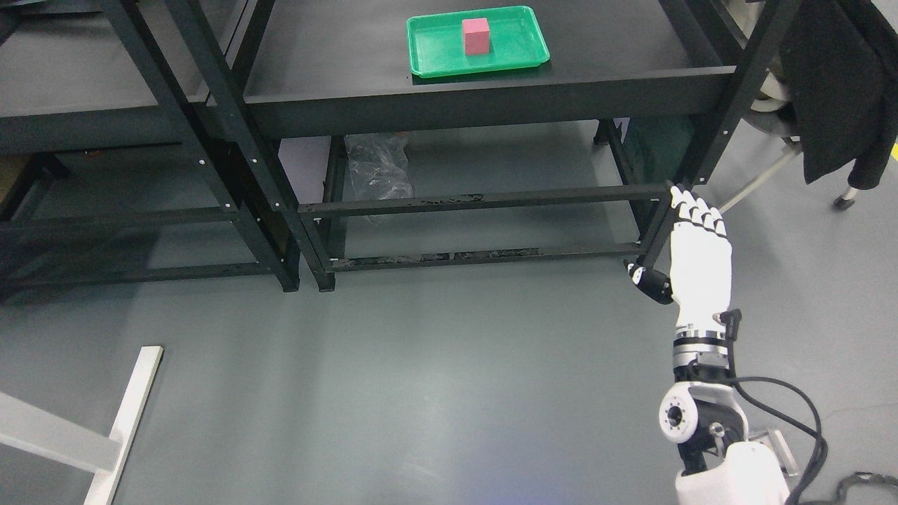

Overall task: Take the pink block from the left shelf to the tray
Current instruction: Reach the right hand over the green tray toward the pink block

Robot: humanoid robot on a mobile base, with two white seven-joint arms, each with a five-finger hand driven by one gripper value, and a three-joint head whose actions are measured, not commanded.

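A pink block (pixel 476 36) stands inside a green tray (pixel 519 52) on the top board of the dark shelf at the upper middle. My right hand (pixel 691 224) is white, held upright at the lower right with its fingers straight and together. It holds nothing. It is well below and to the right of the tray, in front of the shelf's right leg. My left arm does not show.
A second dark shelf (pixel 84 91) stands at the left. A crumpled clear plastic bag (pixel 379 165) lies under the middle shelf. A dark coat (pixel 838 84) hangs at the upper right over a wheeled stand. A white frame (pixel 105 428) lies on the grey floor at the lower left.
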